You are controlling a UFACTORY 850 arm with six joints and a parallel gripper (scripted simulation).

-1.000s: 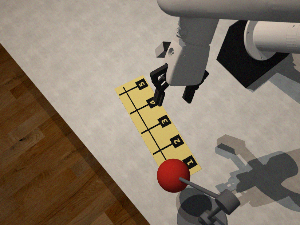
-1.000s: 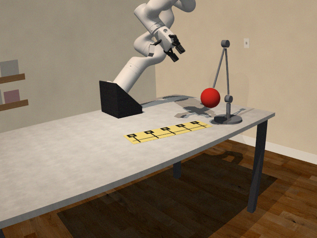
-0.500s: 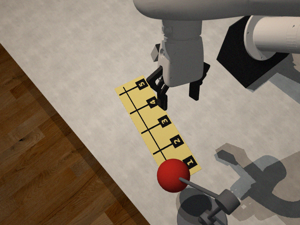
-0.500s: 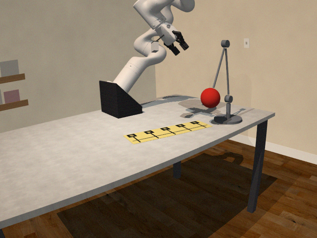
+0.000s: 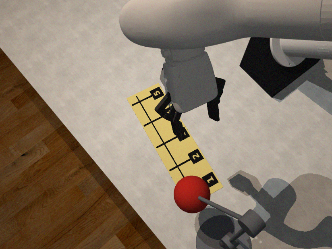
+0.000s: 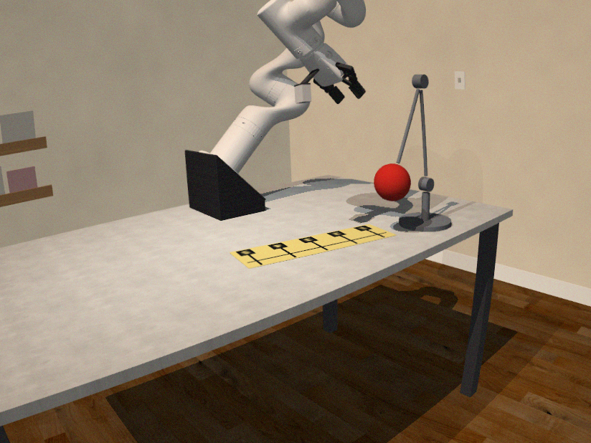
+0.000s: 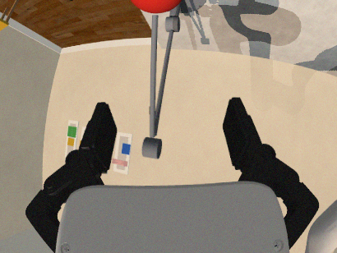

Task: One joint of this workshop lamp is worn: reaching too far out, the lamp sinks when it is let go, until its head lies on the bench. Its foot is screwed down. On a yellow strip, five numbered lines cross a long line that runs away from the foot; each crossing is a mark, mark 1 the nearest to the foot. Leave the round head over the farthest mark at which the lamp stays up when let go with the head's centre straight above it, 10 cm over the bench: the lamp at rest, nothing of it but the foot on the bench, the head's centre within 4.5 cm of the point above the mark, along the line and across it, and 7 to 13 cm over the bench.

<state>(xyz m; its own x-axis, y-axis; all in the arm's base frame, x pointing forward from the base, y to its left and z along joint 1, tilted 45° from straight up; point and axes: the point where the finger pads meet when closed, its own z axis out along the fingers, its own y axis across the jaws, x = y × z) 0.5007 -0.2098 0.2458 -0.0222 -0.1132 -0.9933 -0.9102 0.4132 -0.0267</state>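
Observation:
The lamp's round red head (image 5: 191, 194) (image 6: 391, 181) hangs above the bench at the foot end of the yellow strip (image 5: 198, 171) (image 6: 272, 257), about over mark 1. Its round foot (image 6: 424, 222) stands on the bench by the right end. Two thin rods fold up to a grey top joint (image 6: 419, 81) (image 7: 151, 147). My gripper (image 5: 198, 125) (image 6: 349, 95) (image 7: 168, 112) is open and empty. It is high above the bench, left of the top joint and apart from the lamp. In the top view one finger covers the labels of marks 3 and 4.
The arm's black base block (image 5: 268, 69) (image 6: 214, 191) stands at the back of the grey bench (image 6: 143, 286). The bench's front edge drops to a wooden floor (image 5: 40, 174). The lamp stands close to the bench's right end. Wall shelves (image 6: 24, 193) are at far left.

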